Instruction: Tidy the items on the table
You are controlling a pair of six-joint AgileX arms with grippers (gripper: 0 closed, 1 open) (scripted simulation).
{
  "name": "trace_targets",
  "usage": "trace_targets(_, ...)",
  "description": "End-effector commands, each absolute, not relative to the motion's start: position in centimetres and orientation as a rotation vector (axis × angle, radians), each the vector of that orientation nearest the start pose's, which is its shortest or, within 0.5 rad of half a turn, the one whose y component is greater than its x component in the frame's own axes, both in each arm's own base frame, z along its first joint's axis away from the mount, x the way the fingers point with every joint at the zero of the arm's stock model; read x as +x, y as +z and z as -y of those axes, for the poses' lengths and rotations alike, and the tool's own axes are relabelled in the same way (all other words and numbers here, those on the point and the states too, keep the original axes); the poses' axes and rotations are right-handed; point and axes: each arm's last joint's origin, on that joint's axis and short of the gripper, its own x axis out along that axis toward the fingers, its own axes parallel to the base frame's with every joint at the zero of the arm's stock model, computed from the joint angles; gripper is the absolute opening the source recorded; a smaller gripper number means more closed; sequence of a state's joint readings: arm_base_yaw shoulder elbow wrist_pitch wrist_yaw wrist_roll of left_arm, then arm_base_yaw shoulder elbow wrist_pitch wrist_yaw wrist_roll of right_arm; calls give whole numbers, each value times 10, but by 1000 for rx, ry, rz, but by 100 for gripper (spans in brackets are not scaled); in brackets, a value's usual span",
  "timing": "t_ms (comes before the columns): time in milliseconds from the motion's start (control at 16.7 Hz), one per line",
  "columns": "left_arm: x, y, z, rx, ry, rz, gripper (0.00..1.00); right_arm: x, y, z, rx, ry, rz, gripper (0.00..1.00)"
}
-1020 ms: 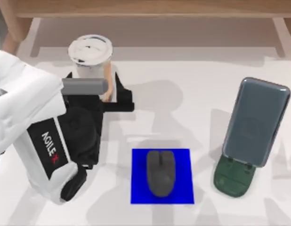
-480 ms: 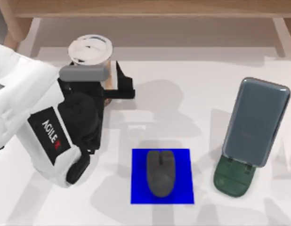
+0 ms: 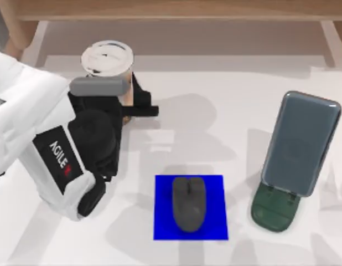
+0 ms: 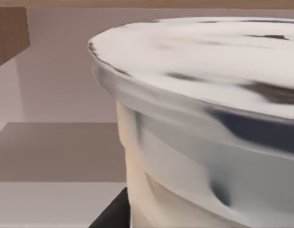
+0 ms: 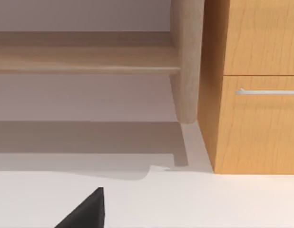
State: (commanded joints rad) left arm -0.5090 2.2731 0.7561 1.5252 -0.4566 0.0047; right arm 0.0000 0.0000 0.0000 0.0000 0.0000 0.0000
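The white-lidded cup [image 3: 107, 58] of beige drink stands at the back left of the table [image 3: 215, 122]. My left gripper [image 3: 124, 102] reaches in from the left and is shut on the cup's lower body. The cup's lid and wall [image 4: 209, 118] loom close in the left wrist view. The dark grey mouse [image 3: 188, 204] lies on the blue pad [image 3: 215, 221] at the front centre. The slate-grey phone [image 3: 301, 144] leans on the dark green stand [image 3: 275, 210] at the right. My right gripper [image 5: 85, 211] is parked, seen as a dark tip low in the right wrist view.
A light wooden shelf [image 3: 171, 11] runs along the back edge, just behind the cup. The right wrist view faces the shelf's board [image 5: 90, 59] and a wooden drawer cabinet [image 5: 251, 95]. Bare tabletop lies between the cup and the phone.
My left arm has moved toward the back of the table, bringing its gripper in around the cup. The cup's lid has shifted slightly right. Mouse and phone have not moved.
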Motion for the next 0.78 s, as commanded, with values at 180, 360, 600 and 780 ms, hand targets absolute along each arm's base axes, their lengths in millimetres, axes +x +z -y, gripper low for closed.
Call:
trace_targets(180, 326, 60, 163, -10, -26, 2, 32, 106, 160, 1, 0, 0, 0, 100)
trace_targets(360, 326, 60, 163, -10, -26, 2, 10, 106, 160, 1, 0, 0, 0, 100)
trace_targets(600, 326, 60, 163, -10, -26, 2, 0, 106, 160, 1, 0, 0, 0, 100)
trace_targets(780, 326, 60, 163, -10, -26, 2, 0, 106, 160, 1, 0, 0, 0, 100)
